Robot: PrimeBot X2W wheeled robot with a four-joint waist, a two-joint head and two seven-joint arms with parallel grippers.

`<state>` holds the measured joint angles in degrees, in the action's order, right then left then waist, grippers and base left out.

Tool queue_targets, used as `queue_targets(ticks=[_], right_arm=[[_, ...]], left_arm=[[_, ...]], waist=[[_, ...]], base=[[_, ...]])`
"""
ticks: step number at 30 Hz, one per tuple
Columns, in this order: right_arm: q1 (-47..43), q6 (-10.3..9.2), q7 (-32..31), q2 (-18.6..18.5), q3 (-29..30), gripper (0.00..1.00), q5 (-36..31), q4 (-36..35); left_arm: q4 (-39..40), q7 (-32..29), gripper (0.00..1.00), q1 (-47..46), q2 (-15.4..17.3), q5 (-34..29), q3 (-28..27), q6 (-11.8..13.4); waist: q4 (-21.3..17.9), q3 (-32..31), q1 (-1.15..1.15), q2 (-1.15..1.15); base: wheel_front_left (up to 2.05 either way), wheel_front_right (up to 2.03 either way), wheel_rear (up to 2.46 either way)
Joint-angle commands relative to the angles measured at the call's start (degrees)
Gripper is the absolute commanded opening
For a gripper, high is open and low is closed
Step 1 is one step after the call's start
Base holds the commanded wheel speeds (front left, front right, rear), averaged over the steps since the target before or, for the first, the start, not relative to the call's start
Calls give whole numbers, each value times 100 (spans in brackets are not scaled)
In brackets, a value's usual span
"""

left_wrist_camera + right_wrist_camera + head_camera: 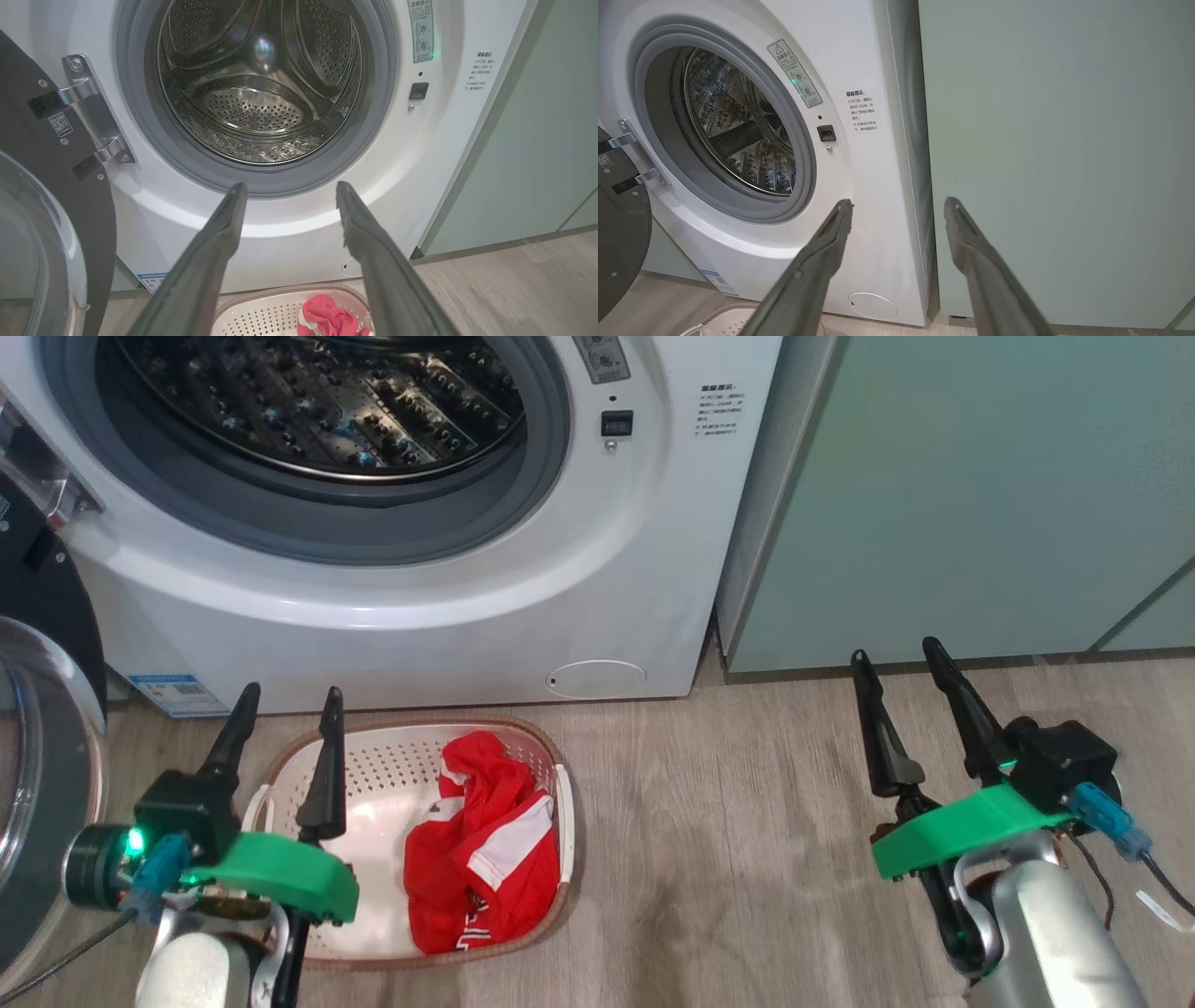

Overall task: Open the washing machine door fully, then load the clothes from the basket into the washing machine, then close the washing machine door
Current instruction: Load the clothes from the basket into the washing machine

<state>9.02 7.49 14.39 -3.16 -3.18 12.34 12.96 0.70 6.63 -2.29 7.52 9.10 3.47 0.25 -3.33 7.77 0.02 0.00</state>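
Note:
The white washing machine (392, 588) stands ahead with its steel drum (261, 84) exposed. Its door (42, 709), black ring and clear glass bowl, is swung wide open at the left. On the floor before the machine sits the cream basket (373, 784) holding the red clothes (485, 845) with white stripes. My left gripper (285, 709) hovers open over the basket's left side, fingers pointing at the machine, nothing between them. My right gripper (901, 658) is open and empty over bare floor to the right, facing the machine's right edge (896, 186).
Pale green cabinets (971, 495) stand right of the machine. Wood-look floor (738, 859) stretches between the basket and my right arm. A small round white flap (596, 679) sits low on the machine's front. The door hinge (88, 116) is at the opening's left.

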Motion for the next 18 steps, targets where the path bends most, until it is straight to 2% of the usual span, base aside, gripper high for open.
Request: queue_targets(ticks=[1,18], right_arm=[[194,0,56,28,-148,100,45,-161],[210,0,57,28,-188,100,87,-123]], left_arm=[[193,53,100,-203,108,47,-191,47],[198,50,100,-191,152,135,-148,83]], waist=[[4,-8,-2,0],[19,-12,-2,0]], base=[[0,0,0],[0,0,0]])
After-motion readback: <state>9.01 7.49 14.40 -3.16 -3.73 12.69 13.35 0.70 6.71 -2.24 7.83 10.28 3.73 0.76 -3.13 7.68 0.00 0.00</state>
